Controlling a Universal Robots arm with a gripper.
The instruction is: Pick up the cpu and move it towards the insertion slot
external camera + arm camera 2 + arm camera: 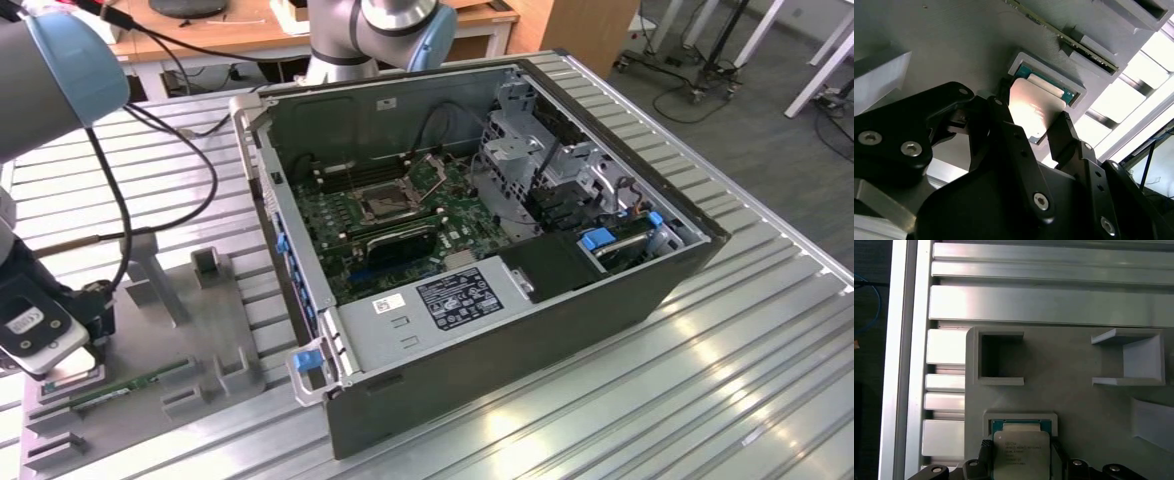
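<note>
Between the fingertips of the gripper [1031,114]: grips the cpu [1035,102] by two opposite edges, one black finger [995,112] pressed to each side, jaws closed onto it. Leaves the pale metal face bare, presumably so that nothing bears on the flat top or the underside.

Reads the same in the first wrist view: cpu [1021,455] square-on, a fingertip hard against either side.

Sits tilted to the plate in the second wrist view, the edge nearer the hand standing proud of the pocket [1076,90], the far edge close to the green-lined recess. Cannot tell whether that far edge touches.

Just ahead of the fingers: raised grey pocket rim [1020,416], cut to the chip's outline, likely there to fix the pick-up position.

Further out from the hand on the same grey plate [1074,390]: square holder [999,357] and bracket [1134,360], both apart from the cpu.

Beside the hand: memory stick [118,388] lying in its own groove, untouched.

Well away from the hand, across the plate, inside the open case [534,330]: slot [380,200], silver frame, dark centre, green board around it.

Judged: pick in hand, carry to slot not yet done.

Arm [54,70]: reaches low over the plate at the exterior view's left, wrist turned down, tool near vertical, cable looping off the forearm.
</note>
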